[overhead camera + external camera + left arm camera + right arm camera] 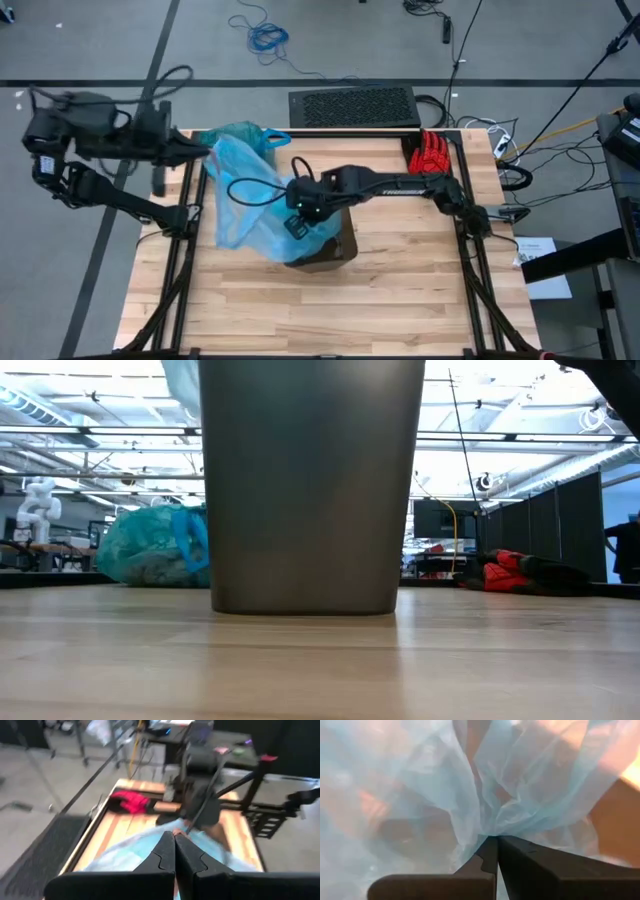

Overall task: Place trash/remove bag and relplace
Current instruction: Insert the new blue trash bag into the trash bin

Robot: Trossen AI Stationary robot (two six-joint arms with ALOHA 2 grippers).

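Where cables cross grey floor (90, 40), bare pale wooden table (400, 300).

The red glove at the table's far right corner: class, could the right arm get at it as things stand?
Probably not yet: the right gripper is shut on the pale blue bag over the brown bin; the red glove lies unobstructed.
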